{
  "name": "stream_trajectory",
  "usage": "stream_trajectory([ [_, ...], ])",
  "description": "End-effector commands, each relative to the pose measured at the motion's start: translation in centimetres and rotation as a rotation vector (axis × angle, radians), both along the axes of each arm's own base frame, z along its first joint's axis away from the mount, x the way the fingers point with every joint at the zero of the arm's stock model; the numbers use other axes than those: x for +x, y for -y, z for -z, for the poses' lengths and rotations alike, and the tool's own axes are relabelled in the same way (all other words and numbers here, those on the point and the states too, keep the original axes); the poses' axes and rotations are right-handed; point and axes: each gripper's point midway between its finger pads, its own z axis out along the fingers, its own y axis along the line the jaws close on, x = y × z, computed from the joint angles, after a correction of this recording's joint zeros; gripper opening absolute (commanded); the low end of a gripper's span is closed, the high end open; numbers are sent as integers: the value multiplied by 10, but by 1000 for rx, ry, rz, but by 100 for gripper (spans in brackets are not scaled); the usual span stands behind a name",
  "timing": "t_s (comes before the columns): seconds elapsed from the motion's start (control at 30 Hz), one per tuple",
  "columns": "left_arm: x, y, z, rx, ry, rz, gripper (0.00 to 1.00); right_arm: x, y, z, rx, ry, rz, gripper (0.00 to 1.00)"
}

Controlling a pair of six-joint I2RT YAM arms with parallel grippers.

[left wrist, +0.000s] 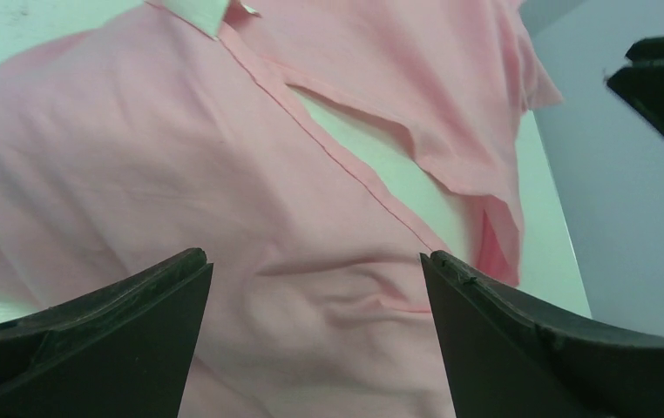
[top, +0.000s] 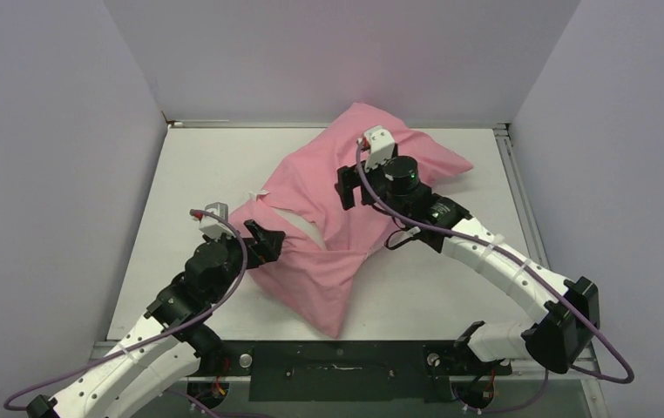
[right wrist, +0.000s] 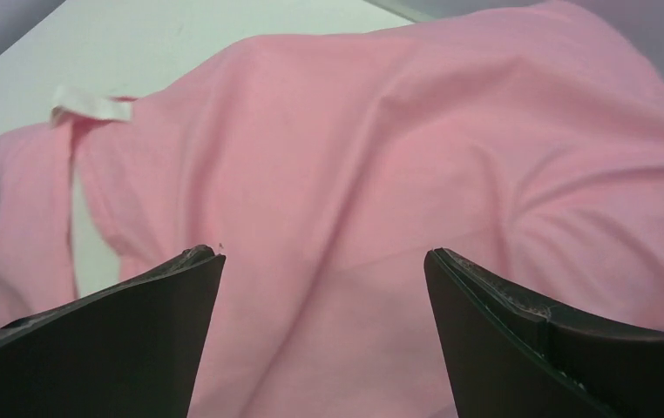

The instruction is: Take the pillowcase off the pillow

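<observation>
The pink pillowcase [top: 372, 187] lies rumpled across the middle of the white table, still covering the pillow. A strip of the white pillow [top: 299, 221] shows through the case's open slit, and it also shows in the left wrist view [left wrist: 372, 161]. My left gripper [top: 269, 238] is open at the case's left edge next to the slit, its spread fingers empty above the pink fabric. My right gripper [top: 347, 186] is open just above the top of the case [right wrist: 398, 174], holding nothing.
A small white tag [top: 257, 193] sticks out at the case's left corner, also seen in the right wrist view [right wrist: 93, 106]. Grey walls close the table on three sides. A metal rail [top: 513, 174] runs along the right edge. The right gripper's finger [left wrist: 660, 83] shows in the left wrist view.
</observation>
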Motion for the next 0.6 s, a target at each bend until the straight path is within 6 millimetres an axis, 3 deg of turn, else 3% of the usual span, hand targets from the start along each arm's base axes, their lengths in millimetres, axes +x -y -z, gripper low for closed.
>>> stream_trajectory([
  [0.0, 14, -28, -21, -17, 57, -177, 96, -12, -55, 23, -5, -23, -191, 90],
  [0.13, 25, -33, -11, 9, 51, -231, 97, -11, -77, 54, -27, -67, -219, 90],
  [0.27, 39, -24, 5, 36, 1, -206, 97, -7, -71, 83, -44, -130, -155, 90],
  [0.47, 61, 5, 21, 30, -54, -86, 97, -17, -31, 121, -104, -216, 6, 90],
  [0.57, 74, 24, 15, 32, -50, -20, 97, -29, -11, 130, -104, -245, 68, 90],
])
